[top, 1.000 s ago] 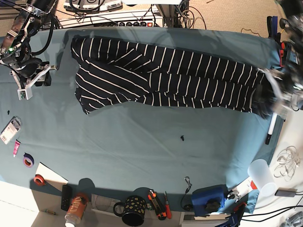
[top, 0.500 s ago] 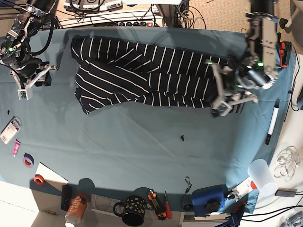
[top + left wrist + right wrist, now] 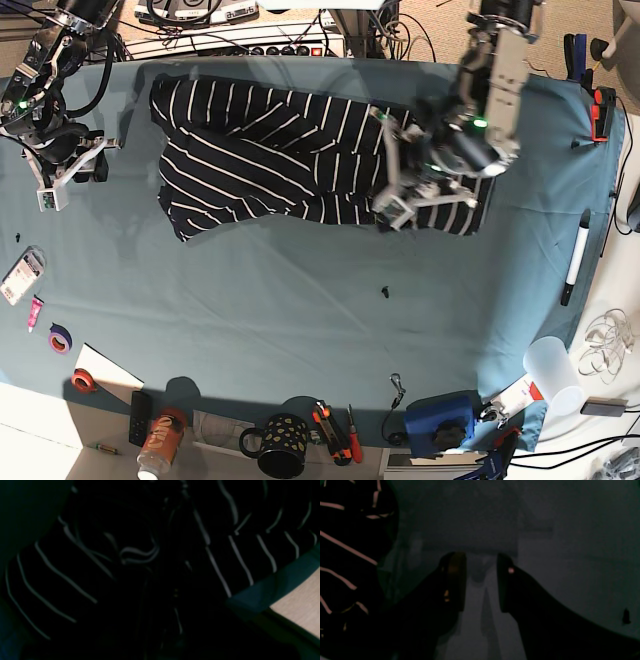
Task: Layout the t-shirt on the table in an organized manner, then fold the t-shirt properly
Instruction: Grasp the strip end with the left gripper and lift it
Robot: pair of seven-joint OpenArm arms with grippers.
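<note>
left claw (image 3: 400, 205) has swept inward across the table (image 3: 300, 310) since the earlier frames, from the far edge to mid-shirt, dragging the t-shirt (image 3: 260, 160) hem end with it; shirt span is now much shorter. right claw (image 3: 55, 185) hasn't shifted, parked off the sleeve end. left claw state: jaws look pressed nearly together, and its wrist view is all bunched striped fabric right under and around the claw, so i read it as pinching the t-shirt, though the fingers themselves are too dark to make out. right claw (image 3: 480, 580): spread, nothing between the jaws, bare table below it, shirt edge off to one side and not touching. shirt lies along the far side of the table, collar/sleeve end toward the right claw, the pulled end doubled over beneath the left claw. progress, my call: layout roughly done, first fold underway. left: release, flatten the doubled end, tidy sleeves, further folds. sleeve end looks rumpled, not squared.
</note>
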